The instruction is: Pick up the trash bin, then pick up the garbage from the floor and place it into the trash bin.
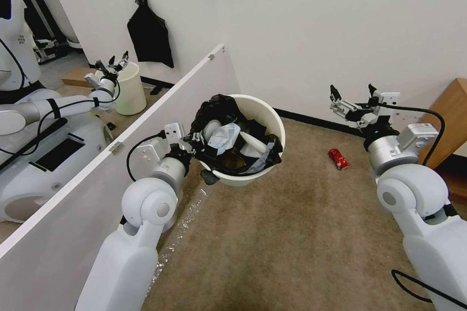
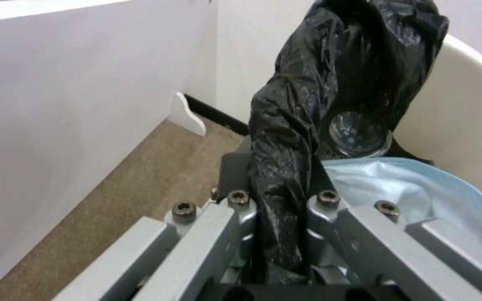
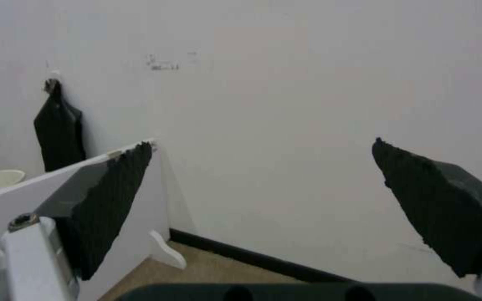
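Observation:
The trash bin (image 1: 270,119), white with a crinkled black bag over its rim, hangs above the carpet in the head view's middle. My left gripper (image 1: 197,148) is shut on the bin's left rim and the bag. In the left wrist view the black bag (image 2: 285,167) is pinched between the fingers (image 2: 330,205). Inside lie a blue tissue (image 1: 224,136), white pieces and a clear cup (image 2: 358,133). A red can (image 1: 338,159), part of the garbage, lies on the carpet right of the bin. My right gripper (image 1: 352,93) hovers open above and right of the can, its pads (image 3: 113,200) spread wide.
A white partition board (image 1: 146,121) runs along the left beside the bin. Behind it stand another robot (image 1: 34,121) and a pale unlined bin (image 1: 129,87). A black bag (image 1: 150,34) hangs on the back wall. A wooden panel (image 1: 450,116) leans at the right. Brown carpet (image 1: 292,243) lies open in front.

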